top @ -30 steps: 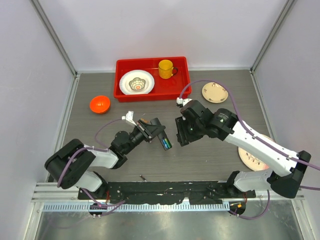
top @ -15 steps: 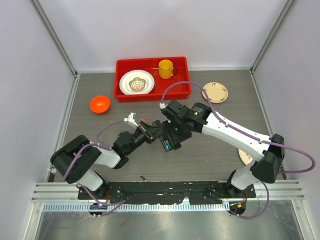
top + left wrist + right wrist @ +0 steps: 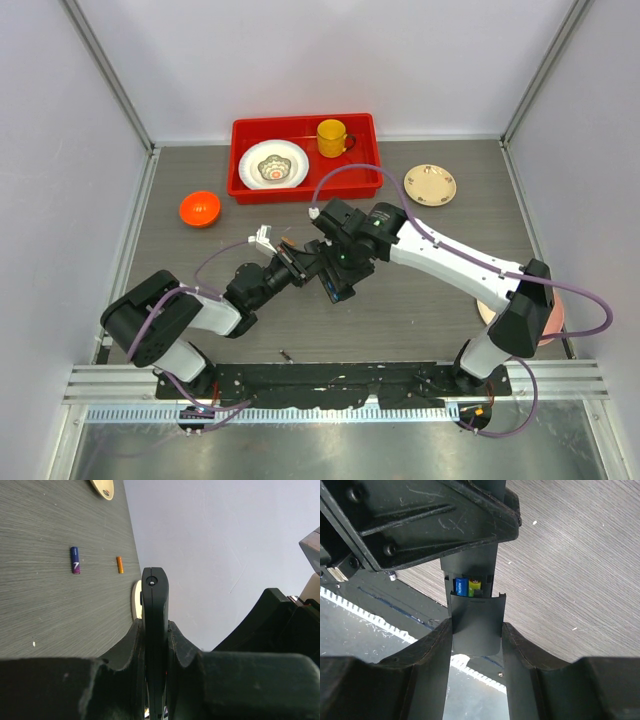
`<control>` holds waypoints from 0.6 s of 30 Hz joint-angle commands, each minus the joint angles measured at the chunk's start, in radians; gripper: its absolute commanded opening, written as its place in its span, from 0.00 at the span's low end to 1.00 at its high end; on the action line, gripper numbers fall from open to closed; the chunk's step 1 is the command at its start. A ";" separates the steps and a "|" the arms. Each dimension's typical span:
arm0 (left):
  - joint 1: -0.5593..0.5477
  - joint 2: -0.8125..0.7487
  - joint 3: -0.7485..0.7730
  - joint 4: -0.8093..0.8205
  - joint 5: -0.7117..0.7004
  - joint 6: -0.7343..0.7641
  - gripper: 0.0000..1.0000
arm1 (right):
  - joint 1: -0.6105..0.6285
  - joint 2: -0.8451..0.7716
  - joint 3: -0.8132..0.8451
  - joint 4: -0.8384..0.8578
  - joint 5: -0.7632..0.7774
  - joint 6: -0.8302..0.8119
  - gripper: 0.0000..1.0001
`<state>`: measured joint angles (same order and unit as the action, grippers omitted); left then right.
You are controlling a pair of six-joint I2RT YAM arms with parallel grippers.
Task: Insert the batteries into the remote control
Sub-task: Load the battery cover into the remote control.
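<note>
My left gripper [image 3: 303, 264] is shut on the remote control [image 3: 155, 607], which it holds edge-on above the table. The remote's compartment is open, with a blue battery [image 3: 460, 586] and a green battery [image 3: 475, 587] seated side by side in it. My right gripper [image 3: 476, 630] is shut on a dark grey battery cover [image 3: 475, 622], whose top edge sits at the mouth of the compartment on the remote [image 3: 470, 565]. From above, both grippers meet over the remote [image 3: 336, 287] at mid-table. Two loose batteries, one blue [image 3: 75, 560] and one orange [image 3: 119, 564], lie on the table.
A red tray [image 3: 305, 188] at the back holds a white plate [image 3: 273, 165] and a yellow mug [image 3: 332, 137]. An orange bowl [image 3: 200, 209] sits back left and a tan plate [image 3: 430, 185] back right. Another plate [image 3: 487, 311] lies under the right arm.
My right arm has swung left, bringing the battery cover up to the end of the remote. The left gripper and the remote have barely shifted.
</note>
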<state>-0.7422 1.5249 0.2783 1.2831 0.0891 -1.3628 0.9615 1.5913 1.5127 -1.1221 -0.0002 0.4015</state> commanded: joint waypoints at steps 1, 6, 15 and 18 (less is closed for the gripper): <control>-0.005 -0.029 0.027 0.226 0.001 -0.009 0.00 | 0.006 0.001 0.026 0.034 -0.027 -0.006 0.13; -0.005 -0.032 0.027 0.226 0.001 -0.009 0.00 | 0.006 0.010 0.014 0.053 -0.035 -0.004 0.13; -0.003 -0.039 0.025 0.232 0.001 -0.012 0.00 | 0.006 0.025 0.003 0.062 -0.032 -0.004 0.13; -0.003 -0.039 0.027 0.232 0.003 -0.009 0.00 | 0.006 0.025 -0.003 0.064 -0.031 -0.004 0.13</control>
<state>-0.7425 1.5158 0.2783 1.2827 0.0898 -1.3746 0.9619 1.6192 1.5085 -1.0794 -0.0277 0.4019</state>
